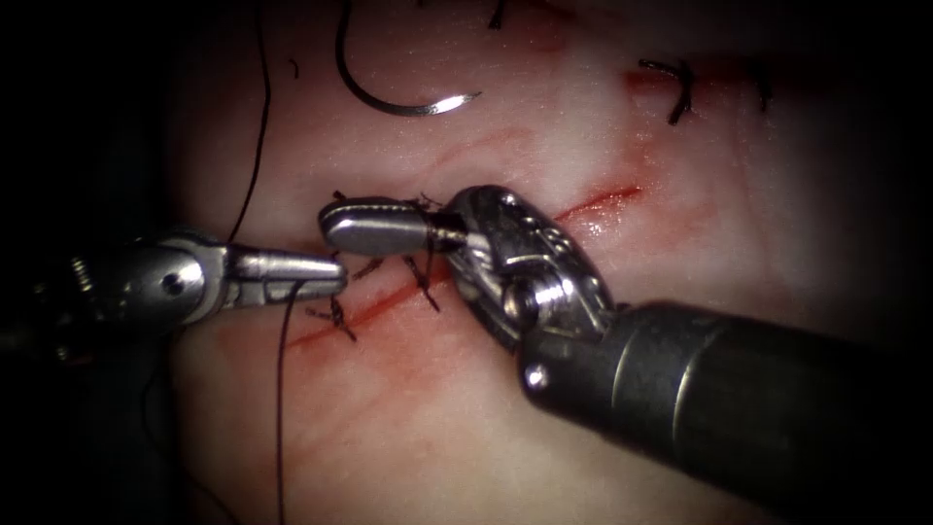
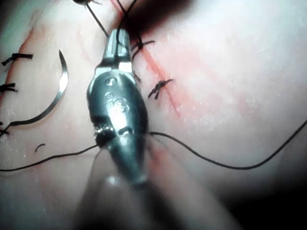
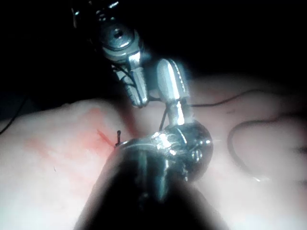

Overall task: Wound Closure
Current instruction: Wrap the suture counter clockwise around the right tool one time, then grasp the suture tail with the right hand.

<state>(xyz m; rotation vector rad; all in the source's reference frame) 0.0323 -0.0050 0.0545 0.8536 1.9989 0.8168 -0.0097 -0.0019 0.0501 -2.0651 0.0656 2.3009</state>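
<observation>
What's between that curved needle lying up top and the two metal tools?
In the endoscope view, bare tissue separates the free needle from the right tool; the left tool holds thread.

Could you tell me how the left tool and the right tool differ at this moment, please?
The left tool comes in level from the left, jaws shut on the thread; the right tool comes in from the lower right, jaws shut, holding nothing visible. Both tips sit over the cut. The needle lies free on the tissue.
</observation>
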